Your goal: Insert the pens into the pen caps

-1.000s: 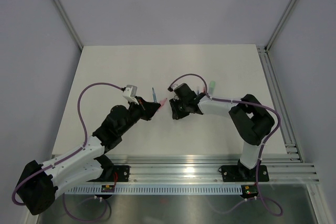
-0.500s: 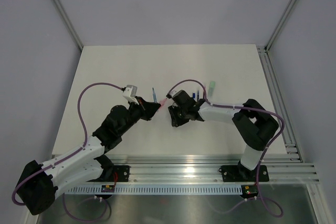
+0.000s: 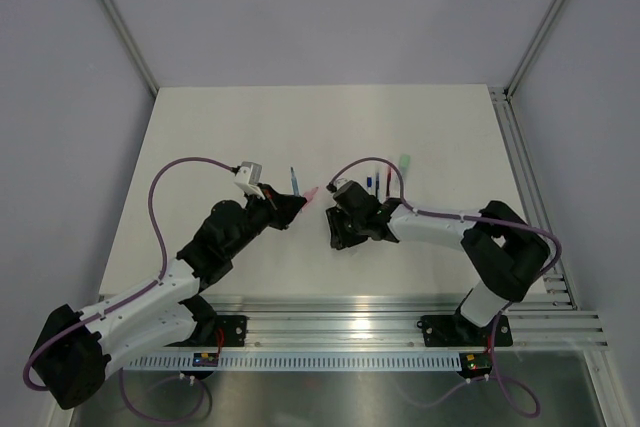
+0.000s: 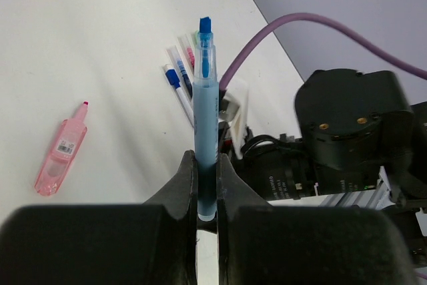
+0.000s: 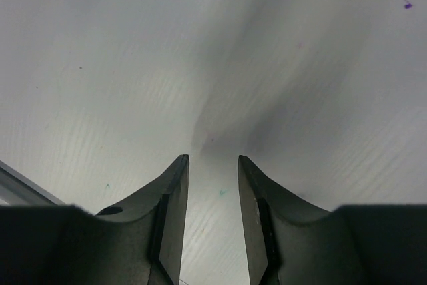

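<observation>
Pen (image 4: 205,98), light blue, stands clamped in left pincer (image 4: 205,165) (tip outward); right pincer (image 5: 212,165) gapes empty.

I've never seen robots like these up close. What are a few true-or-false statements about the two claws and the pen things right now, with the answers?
1. The left gripper is shut on a light blue pen. True.
2. The right gripper holds the pink pen. False: its jaws stand apart with nothing between them, and the pink pen lies on the table.
3. The mint green cap lies on the table, apart from both grippers. True.
4. The light blue pen has a cap on its tip. False: its tip is bare and sticks out past the fingers.
</observation>
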